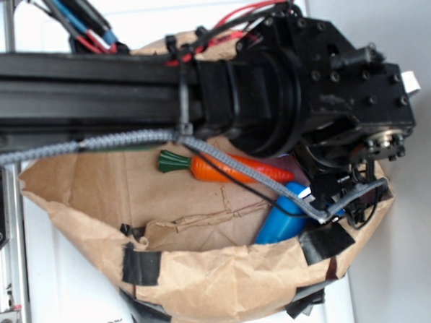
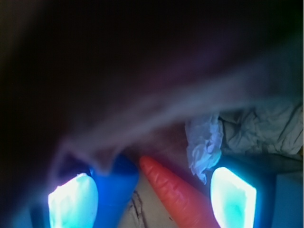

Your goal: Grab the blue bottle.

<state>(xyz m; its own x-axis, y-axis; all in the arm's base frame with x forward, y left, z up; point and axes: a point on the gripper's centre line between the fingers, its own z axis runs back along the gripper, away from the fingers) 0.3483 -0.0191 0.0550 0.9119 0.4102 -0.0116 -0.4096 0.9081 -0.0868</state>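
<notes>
The smooth solid-blue toy bottle (image 1: 282, 219) lies tilted inside a crumpled brown paper bag (image 1: 207, 285), toward its right side, wide base toward the orange plastic carrot with a green top (image 1: 223, 168) that lies just beyond it in the same bag. My gripper (image 2: 152, 197) hangs low over the bag's right end, its jaws spread apart and holding nothing. In the wrist view my pale glowing fingertips (image 2: 73, 202) bracket the carrot's tip, the bottle's blue beside the left one; whether they touch is too blurred to say.
</notes>
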